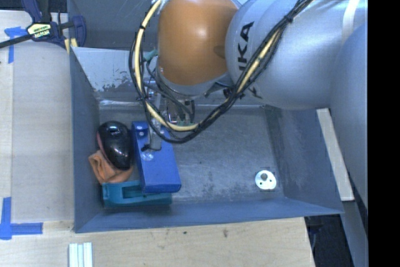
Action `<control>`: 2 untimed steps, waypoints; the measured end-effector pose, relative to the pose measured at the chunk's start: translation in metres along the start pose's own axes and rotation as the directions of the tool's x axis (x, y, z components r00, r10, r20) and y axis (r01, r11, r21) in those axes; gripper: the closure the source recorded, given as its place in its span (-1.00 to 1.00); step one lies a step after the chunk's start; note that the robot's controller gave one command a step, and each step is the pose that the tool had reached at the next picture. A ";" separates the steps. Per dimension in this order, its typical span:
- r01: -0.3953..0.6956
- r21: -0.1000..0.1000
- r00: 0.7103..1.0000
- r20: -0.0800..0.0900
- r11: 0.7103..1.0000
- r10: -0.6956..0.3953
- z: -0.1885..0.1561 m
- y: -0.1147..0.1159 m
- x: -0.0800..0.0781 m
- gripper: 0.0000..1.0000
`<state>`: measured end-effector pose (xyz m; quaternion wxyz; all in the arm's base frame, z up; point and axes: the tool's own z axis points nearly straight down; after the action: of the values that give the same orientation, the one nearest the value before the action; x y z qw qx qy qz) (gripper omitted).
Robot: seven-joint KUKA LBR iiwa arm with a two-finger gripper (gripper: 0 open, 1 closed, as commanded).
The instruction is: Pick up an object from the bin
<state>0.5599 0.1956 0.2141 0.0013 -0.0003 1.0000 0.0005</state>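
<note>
Along the left side of the grey bin [84, 153] the things lie crowded in a small heap, likely because they slid together against that wall. An orange cloth [97, 166] sits lowest, crumpled, and a black computer mouse [116, 144] rests on top of it, tilted by the soft bed beneath. Just beside them, toward the near wall, a teal plastic piece [128, 194] lies flat, and a blue box [159, 169] leans across its right end, touching the mouse's side.

The claw [152, 142] hangs over the far end of that blue box, low and close to it, so the box is the thing nearest to hand. The wrist's orange cover [194, 34] and looped cables [181, 128] hide most of it from above, so whether the claw is open or closed cannot be told.

Further right the bin floor is bare but for a small white round piece [265, 180], well apart from the heap. The silver arm [300, 53] comes in over the right rim.
</note>
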 end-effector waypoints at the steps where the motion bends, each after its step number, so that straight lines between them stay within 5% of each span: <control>1: 0.045 -0.002 0.999 0.006 0.999 -0.045 0.050 -0.032 0.001 -1.00; 2: 0.128 0.001 0.992 0.001 0.992 -0.128 0.087 -0.046 -0.021 -1.00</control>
<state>0.5815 0.1499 0.1272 0.0021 -0.0645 0.9979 -0.0002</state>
